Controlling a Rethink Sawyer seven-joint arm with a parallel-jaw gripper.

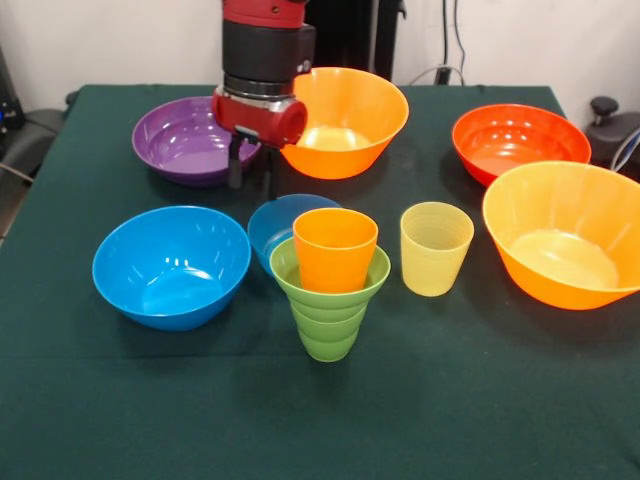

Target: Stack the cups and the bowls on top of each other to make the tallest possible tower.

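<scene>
The dark green table [120, 400] has a broad bare strip along its near edge, in front of the green cup [328, 325], and more open cloth at the near left and near right corners. The big orange bowl [565, 245] at the right runs past the picture's edge, so its outer rim is cut off.

The orange cup [334, 250] sits upright inside the green cup, which stands near the middle of the table (a two-piece tower so far). The pale yellow cup [435, 248] stands alone just to the right, empty. The medium blue bowl [172, 265], purple bowl [185, 140], red-orange bowl [520, 142] and second big orange bowl [345, 120] all look empty.

A small blue bowl [278, 225] is largely hidden behind the stacked cups. The gripper [251, 170] hangs above the cloth between the purple and far orange bowls, its two dark fingers [236, 160] spread apart and holding nothing; the arm's upper part is cut off at the top.
</scene>
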